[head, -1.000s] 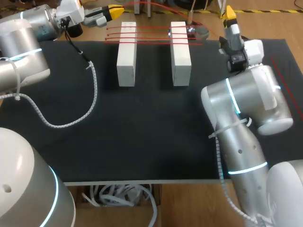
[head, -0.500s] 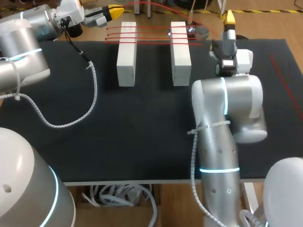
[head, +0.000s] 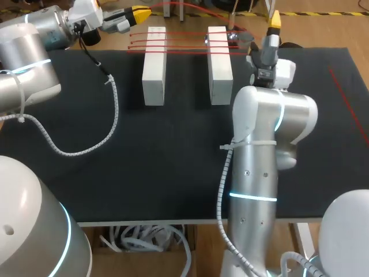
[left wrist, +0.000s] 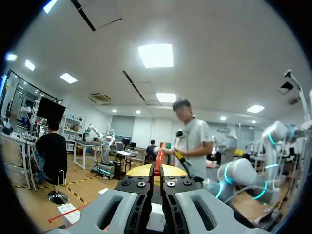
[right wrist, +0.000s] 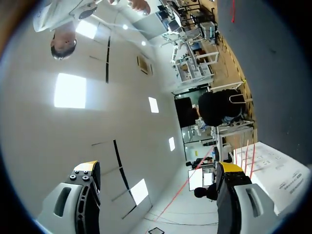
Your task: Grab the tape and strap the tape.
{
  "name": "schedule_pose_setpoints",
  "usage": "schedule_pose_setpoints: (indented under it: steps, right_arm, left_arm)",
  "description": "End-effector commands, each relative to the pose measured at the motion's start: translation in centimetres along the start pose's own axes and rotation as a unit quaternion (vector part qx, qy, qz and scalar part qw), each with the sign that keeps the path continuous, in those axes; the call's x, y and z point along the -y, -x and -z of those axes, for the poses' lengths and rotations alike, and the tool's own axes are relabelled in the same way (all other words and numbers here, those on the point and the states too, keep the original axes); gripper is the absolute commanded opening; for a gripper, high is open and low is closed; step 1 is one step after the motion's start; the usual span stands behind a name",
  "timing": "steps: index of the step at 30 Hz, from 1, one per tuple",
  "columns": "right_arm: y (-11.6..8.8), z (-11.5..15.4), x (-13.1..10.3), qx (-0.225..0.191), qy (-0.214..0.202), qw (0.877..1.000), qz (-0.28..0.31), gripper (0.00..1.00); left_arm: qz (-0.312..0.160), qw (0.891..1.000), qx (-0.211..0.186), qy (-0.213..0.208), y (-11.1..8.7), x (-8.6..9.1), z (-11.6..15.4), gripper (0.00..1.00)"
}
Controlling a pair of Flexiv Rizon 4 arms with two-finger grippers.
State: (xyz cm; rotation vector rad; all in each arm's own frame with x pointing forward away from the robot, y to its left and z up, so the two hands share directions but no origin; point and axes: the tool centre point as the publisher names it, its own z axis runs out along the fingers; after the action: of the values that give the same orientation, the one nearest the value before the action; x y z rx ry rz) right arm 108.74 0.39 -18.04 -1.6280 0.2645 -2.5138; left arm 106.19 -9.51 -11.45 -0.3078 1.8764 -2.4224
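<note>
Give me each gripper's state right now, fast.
Left gripper: closed on the red tape.
Right gripper: open, holding nothing.

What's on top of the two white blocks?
Four red tape strands lie across the far ends of both white blocks, bridging the gap between them. How they are fixed to the block tops cannot be seen.

This is a robotics lab. A table (head: 173, 184) covered with a black mat serves as a test bench. A grey robot arm (head: 26, 55) comes in at the table's left side and another (head: 262, 138) at its right, each trailing coiled cable (head: 112, 115). Near the table's far edge, two white blocks (head: 154, 69) (head: 219, 69) carry taut lines of red tape (head: 185, 40).
</note>
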Motion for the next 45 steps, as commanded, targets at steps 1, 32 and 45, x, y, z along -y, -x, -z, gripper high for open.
schedule_pose_setpoints:
  steps: [1, 32, 45]
  right_arm:
    - [0.0, -0.3, 1.4, 0.011, 0.064, 0.998, -0.013, 1.0]
    - [-2.3, 3.0, 2.2, 0.134, 0.053, 0.989, -0.023, 1.0]
    - [-2.3, 2.9, 1.3, 0.175, -0.011, 0.984, 0.012, 1.0]
  left_arm:
    - [-0.001, 1.0, 0.001, -0.001, -0.1, -0.1, 0.0, 0.0]
    - [-0.001, 1.0, 0.001, -0.001, -0.1, -0.1, 0.0, 0.0]
    - [-0.001, 1.0, 0.001, -0.001, -0.1, -0.1, 0.0, 0.0]
